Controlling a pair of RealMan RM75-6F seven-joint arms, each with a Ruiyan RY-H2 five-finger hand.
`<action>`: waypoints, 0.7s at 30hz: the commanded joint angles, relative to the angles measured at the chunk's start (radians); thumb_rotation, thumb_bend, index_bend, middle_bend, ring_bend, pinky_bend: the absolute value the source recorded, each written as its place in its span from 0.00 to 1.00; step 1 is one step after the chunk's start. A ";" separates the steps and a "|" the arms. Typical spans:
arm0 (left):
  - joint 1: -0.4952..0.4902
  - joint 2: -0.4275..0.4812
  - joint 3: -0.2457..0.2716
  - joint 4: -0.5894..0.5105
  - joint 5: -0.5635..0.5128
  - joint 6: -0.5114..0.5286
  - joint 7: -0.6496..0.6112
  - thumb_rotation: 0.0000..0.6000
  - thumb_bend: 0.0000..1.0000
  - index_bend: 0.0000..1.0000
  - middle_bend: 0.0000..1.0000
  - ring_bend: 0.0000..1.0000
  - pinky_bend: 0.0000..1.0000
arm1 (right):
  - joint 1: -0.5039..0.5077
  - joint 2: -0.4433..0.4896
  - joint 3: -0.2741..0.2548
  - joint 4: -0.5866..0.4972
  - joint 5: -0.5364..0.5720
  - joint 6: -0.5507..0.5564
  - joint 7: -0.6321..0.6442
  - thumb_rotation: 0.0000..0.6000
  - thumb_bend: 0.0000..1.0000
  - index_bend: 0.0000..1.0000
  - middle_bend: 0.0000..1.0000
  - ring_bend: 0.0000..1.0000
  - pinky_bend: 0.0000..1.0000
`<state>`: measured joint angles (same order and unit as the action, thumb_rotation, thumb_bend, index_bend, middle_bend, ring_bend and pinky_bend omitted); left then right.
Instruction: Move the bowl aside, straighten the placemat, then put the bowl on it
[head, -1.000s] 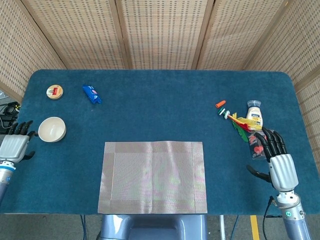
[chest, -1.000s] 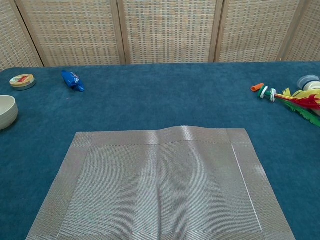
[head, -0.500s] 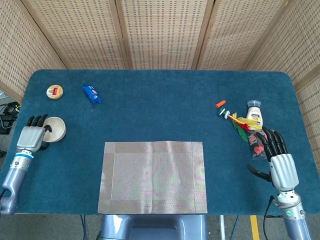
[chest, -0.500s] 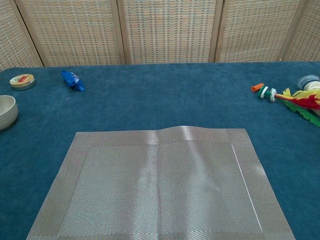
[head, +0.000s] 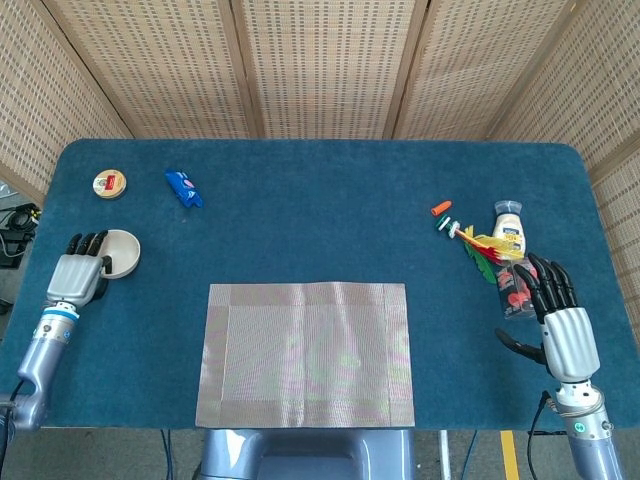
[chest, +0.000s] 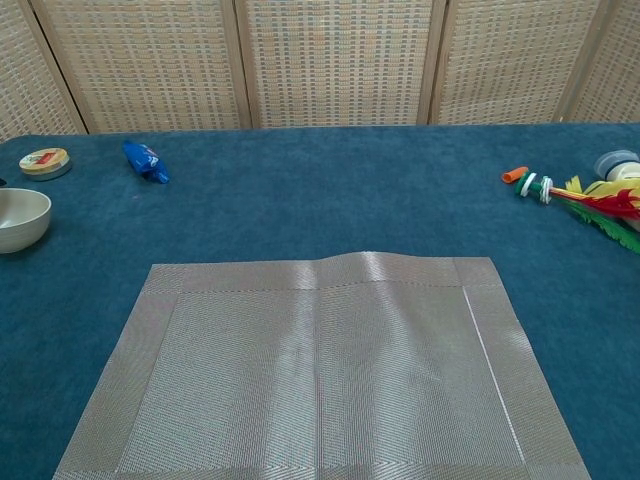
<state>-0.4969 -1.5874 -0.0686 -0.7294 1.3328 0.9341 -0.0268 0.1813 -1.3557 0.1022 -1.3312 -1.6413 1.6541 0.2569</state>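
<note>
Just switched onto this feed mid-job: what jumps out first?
The big grey woven placemat lies flat at the near centre of the blue table. At the far left, the left hand has its fingers at the cream bowl, which looks tipped. The right hand hovers near the red-and-yellow feather toy.

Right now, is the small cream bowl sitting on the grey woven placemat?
No, the cream bowl sits at the table's left edge, apart from the grey woven placemat.
</note>
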 joint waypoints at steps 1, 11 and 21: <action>0.003 0.005 -0.002 -0.011 0.008 0.017 -0.004 1.00 0.52 0.70 0.00 0.00 0.00 | 0.000 0.000 0.000 0.000 0.000 0.000 0.000 1.00 0.27 0.12 0.00 0.00 0.00; 0.012 0.024 -0.006 -0.061 0.037 0.086 -0.012 1.00 0.52 0.77 0.00 0.00 0.00 | -0.001 0.002 0.003 -0.001 0.004 0.002 0.006 1.00 0.27 0.13 0.00 0.00 0.00; 0.009 0.048 -0.012 -0.126 0.066 0.146 -0.002 1.00 0.52 0.81 0.00 0.00 0.00 | -0.003 0.006 0.007 -0.004 0.005 0.011 0.012 1.00 0.27 0.13 0.00 0.00 0.00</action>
<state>-0.4870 -1.5430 -0.0791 -0.8493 1.3964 1.0757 -0.0316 0.1779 -1.3494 0.1093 -1.3346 -1.6364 1.6645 0.2686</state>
